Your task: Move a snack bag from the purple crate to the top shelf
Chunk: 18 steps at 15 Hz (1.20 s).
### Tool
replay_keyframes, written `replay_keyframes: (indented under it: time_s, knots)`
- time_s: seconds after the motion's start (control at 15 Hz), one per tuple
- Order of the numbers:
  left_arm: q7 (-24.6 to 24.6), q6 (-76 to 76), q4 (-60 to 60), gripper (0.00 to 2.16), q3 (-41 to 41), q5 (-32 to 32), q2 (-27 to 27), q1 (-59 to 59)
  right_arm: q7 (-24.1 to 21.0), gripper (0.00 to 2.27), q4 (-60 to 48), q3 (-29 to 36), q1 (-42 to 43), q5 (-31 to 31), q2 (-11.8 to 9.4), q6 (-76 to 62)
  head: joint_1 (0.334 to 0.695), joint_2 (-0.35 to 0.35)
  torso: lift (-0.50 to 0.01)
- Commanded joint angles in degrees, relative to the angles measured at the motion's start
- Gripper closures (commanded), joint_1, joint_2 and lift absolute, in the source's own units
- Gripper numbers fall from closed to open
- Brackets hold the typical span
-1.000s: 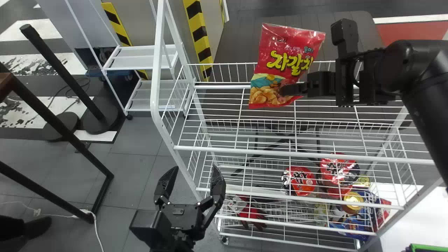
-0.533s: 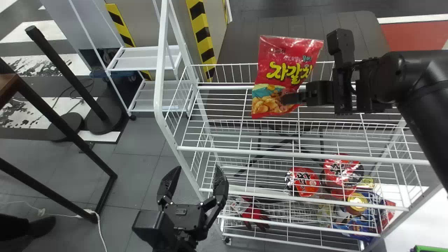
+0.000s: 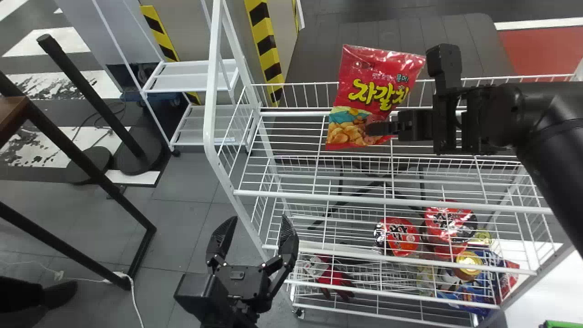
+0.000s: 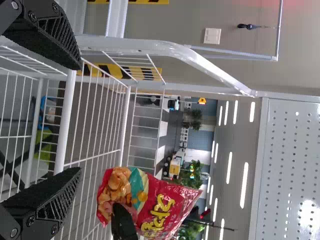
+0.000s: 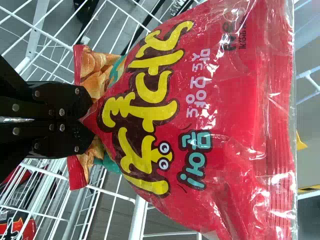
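While the right gripper [image 3: 375, 129] holds the glossy red snack bag [image 3: 371, 84] by its lower right side, the bag hangs over the top shelf [image 3: 387, 201] of the white wire rack, touched by the black fingers. These are closed together in a tight pinch on its crumpled edge. The bag stands nearly upright, its top leaning a little to the right, with yellow lettering across the middle and pictured golden chips near the bottom.

Left of the rack's lower shelves is the left gripper [image 3: 257, 223], its two fingers spread wide and nothing held between them; the left wrist view also shows the wide gap.

Seen through the wires lower down are two round packages in red, white and black [image 3: 401, 237] [image 5: 22, 227], close beside each other, with a gold-topped container [image 3: 468, 262] just by the right-hand one.While the right gripper [image 3: 375, 129] holds the glossy red snack bag [image 3: 371, 84] by its lower right side, the bag is up over the top shelf [image 3: 387, 201] of the white wire rack. The gripper's black fingers are closed in a tight pinch on its crumpled edge. The bag is nearly upright, its top leaning a little to the right, with yellow lettering across the middle and pictured golden chips near the bottom.

At the rack's left end, lower in the head view, is the left gripper [image 3: 257, 223], its two fingers spread wide and nothing held between them; the left wrist view shows the same wide gap.

Seen through the wires lower down are two round packages in red, white and black [image 3: 401, 237], near each other, with a gold-topped container [image 3: 468, 262] just by the right-hand one. Farther back on the left stands a white shelved cart [image 3: 196, 75].
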<state>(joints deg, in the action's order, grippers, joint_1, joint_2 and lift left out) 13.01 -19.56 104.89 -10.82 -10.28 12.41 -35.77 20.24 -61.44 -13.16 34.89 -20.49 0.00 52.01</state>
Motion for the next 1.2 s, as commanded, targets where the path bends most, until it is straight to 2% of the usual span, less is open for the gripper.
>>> replay_keyframes:
  time_s: [0.0, 0.07, 0.13, 0.2, 0.27, 1.13]
  knots:
    - [0.0, -0.2, -0.1, 0.09, 0.0, 0.0, 0.0, 0.0, 0.0, 1.09, 0.0, 0.0, -0.1, -0.3, 0.1, 0.0, 0.695, 0.223, 0.000]
    - [0.0, -0.2, -0.1, 0.09, 0.0, 0.0, 0.0, 0.0, 0.1, 0.83, 0.0, -0.1, -0.1, -0.3, 0.1, 0.0, 0.695, 0.224, 0.000]
    - [0.0, -0.2, -0.1, 0.09, 0.1, 0.0, 0.0, 0.0, 0.1, 0.42, 0.0, -0.1, -0.1, -0.3, 0.1, 0.0, 0.695, 0.225, 0.000]
    - [0.0, -0.2, -0.1, 0.09, 0.1, 0.0, 0.0, 0.0, 0.1, 0.17, 0.0, -0.1, -0.1, -0.3, 0.1, 0.0, 0.695, 0.225, 0.000]
    - [0.0, -0.2, -0.1, 0.09, 0.1, 0.0, 0.0, 0.0, 0.1, 0.11, -0.1, -0.1, -0.1, -0.3, 0.1, 0.0, 0.695, 0.226, 0.000]
    - [0.1, -0.7, -0.2, 0.09, 0.1, 0.0, -0.1, 0.0, 1.6, 0.11, -2.9, 0.1, -1.1, -0.4, 0.1, 1.6, 0.695, 0.235, 0.000]
